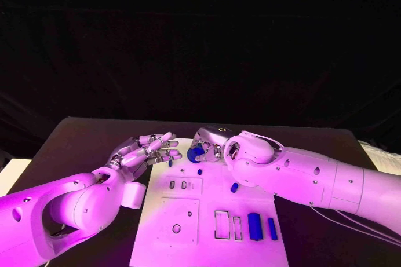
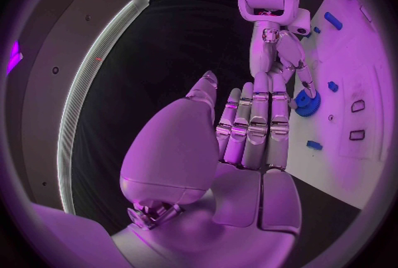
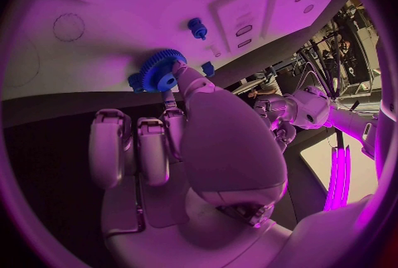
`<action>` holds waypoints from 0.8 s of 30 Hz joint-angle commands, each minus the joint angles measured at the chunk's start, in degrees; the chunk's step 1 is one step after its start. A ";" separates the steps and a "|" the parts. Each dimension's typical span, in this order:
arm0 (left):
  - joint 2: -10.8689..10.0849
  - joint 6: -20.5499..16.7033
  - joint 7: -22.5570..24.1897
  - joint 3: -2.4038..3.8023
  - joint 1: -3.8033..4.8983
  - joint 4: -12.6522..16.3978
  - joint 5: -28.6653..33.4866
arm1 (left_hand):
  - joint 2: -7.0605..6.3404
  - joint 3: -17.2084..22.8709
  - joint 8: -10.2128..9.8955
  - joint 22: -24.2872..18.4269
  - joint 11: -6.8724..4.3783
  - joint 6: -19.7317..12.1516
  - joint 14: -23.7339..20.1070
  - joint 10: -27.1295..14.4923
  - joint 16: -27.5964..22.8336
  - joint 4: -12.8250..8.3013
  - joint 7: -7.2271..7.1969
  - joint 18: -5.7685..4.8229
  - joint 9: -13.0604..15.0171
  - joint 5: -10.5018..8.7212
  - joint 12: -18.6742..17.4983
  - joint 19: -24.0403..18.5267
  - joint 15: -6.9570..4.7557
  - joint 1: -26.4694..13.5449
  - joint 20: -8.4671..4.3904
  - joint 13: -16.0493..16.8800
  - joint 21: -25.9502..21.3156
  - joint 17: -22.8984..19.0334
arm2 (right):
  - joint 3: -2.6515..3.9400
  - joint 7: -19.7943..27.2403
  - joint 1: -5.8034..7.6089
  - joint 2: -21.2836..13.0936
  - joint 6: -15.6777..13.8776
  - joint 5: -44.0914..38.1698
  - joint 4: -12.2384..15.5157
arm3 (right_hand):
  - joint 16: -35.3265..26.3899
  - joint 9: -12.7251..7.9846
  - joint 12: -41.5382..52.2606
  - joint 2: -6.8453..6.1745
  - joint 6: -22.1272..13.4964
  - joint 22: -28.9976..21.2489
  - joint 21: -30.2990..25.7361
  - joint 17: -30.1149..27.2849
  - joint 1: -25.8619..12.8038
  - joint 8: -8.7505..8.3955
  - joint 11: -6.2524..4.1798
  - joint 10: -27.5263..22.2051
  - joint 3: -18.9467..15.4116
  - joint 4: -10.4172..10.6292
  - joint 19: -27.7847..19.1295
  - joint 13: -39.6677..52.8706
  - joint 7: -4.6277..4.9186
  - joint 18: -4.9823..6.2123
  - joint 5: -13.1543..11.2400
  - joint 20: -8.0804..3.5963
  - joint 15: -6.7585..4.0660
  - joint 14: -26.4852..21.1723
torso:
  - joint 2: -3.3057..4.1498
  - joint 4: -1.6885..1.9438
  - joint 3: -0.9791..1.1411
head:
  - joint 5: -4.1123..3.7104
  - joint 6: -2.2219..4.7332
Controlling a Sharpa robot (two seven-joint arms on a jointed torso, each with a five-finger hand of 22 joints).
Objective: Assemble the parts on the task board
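Note:
The white task board (image 1: pixel 179 244) lies in the middle of the table. At its far edge sits a blue gear (image 1: pixel 194 156), and my right hand (image 1: pixel 213 144) pinches it between thumb and a finger; the right wrist view shows those tips on the gear (image 3: pixel 159 70). My left hand (image 1: pixel 146 151) hovers beside the board's far left corner, fingers stretched out and apart, holding nothing (image 2: pixel 249 129). A small blue piece (image 1: pixel 170 161) lies just by its fingertips. A blue peg (image 1: pixel 200 171) stands close in front of the gear (image 3: pixel 198 28).
Another small blue part (image 1: pixel 234 187) lies mid-board. Two long blue bars (image 1: pixel 254 226) lie side by side near the board's front right, next to empty rectangular slots (image 1: pixel 221 224). Black table (image 1: pixel 83 139) surrounds the board.

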 commanded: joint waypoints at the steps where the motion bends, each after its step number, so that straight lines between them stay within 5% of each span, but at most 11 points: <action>1: 0.13 1.29 0.19 0.04 0.08 -0.03 0.07 | 0.15 0.12 -0.34 -0.05 0.14 0.13 0.00 0.16 -0.19 -0.32 0.31 0.73 -0.04 -0.31 -0.23 0.06 0.32 0.42 0.22 -0.01 -0.20 0.06 | -0.15 -1.53 -0.15 0.26 1.63 -2.51 -0.20 | -0.39 0.80 -0.55 -0.02 2.03 -0.11 0.25 8.49 -0.92 -0.26 -0.06 -0.48 0.45 0.04 0.18 1.17 -1.07 -0.94 -0.32 0.07 -0.04 4.65 | 0.03 0.05 0.04 | 0.00 0.00; 5: 0.12 1.29 0.17 0.04 0.08 -0.07 0.07 | 0.15 0.12 -0.34 -0.05 0.14 0.13 0.00 0.16 -0.19 -0.32 0.31 0.73 -0.04 -0.31 -0.23 0.06 0.32 0.42 0.22 -0.01 -0.20 0.06 | -0.19 -2.57 -0.17 0.29 0.66 -3.50 -0.39 | -0.50 0.22 -2.20 -0.94 0.07 -0.23 0.16 8.30 -2.64 -1.63 0.53 -1.21 0.62 0.51 0.12 0.05 -0.32 -0.94 -1.13 0.36 0.39 4.61 | -0.02 0.00 0.05 | 0.04 -0.03; 10: 0.09 1.27 0.15 0.04 0.08 -0.07 0.07 | 0.15 0.12 -0.34 -0.05 0.14 0.13 0.00 0.16 -0.19 -0.32 0.31 0.73 -0.04 -0.31 -0.23 0.06 0.32 0.42 0.22 -0.01 -0.20 0.06 | -0.21 -2.01 -0.17 0.33 1.08 -2.71 -0.55 | -0.56 -0.62 -3.68 -2.73 -5.50 -0.21 0.11 8.25 -5.07 -4.08 1.94 -1.82 -0.01 1.35 0.11 -0.86 1.17 -0.95 -5.19 1.40 1.60 4.60 | 0.01 -0.07 0.05 | 0.05 -0.01; 15: 0.07 1.30 0.09 0.04 0.08 -0.05 0.07 | 0.15 0.12 -0.34 -0.05 0.14 0.13 0.00 0.16 -0.19 -0.32 0.31 0.73 -0.04 -0.31 -0.23 0.06 0.32 0.42 0.22 -0.01 -0.20 0.06 | -0.22 -1.41 -0.17 0.33 2.50 -1.19 -0.56 | -0.51 -0.47 -4.54 -4.32 -9.06 -0.17 0.12 8.37 -9.53 -3.95 2.76 -2.20 -4.21 6.05 0.11 -1.32 1.98 -0.93 -4.33 2.31 2.39 4.61 | 0.00 -0.02 0.07 | -0.03 0.05; 18: 0.06 1.31 0.05 0.04 0.08 -0.04 0.07 | 0.15 0.12 -0.34 -0.05 0.14 0.13 0.00 0.16 -0.19 -0.32 0.31 0.73 -0.04 -0.31 -0.23 0.06 0.32 0.42 0.22 -0.01 -0.20 0.06 | -0.23 -1.36 -0.17 0.28 3.75 -0.29 -0.60 | -0.35 -0.26 -4.31 -4.17 -8.37 -0.06 0.18 8.67 -11.62 -3.67 2.78 -2.10 -6.72 8.86 0.16 -1.05 1.92 -0.93 -2.64 2.46 2.45 4.67 | -0.01 0.00 0.06 | -0.03 -0.01; 24: -0.03 1.28 -0.01 0.04 0.08 -0.02 0.07 | 0.17 0.13 -0.38 -0.09 0.14 0.12 0.00 0.16 -0.28 -0.40 0.32 0.73 -0.04 -0.33 -0.29 0.06 0.33 0.47 0.22 -0.01 -0.24 0.09 | -0.24 -1.34 -0.17 0.01 5.85 1.75 -0.74 | 0.09 0.07 -2.94 -1.80 -5.95 0.59 0.52 9.50 -13.23 -2.99 2.27 -1.47 -9.68 8.94 0.48 0.12 1.27 -1.04 1.66 2.19 2.08 4.85 | 0.02 -0.03 0.06 | -0.06 0.03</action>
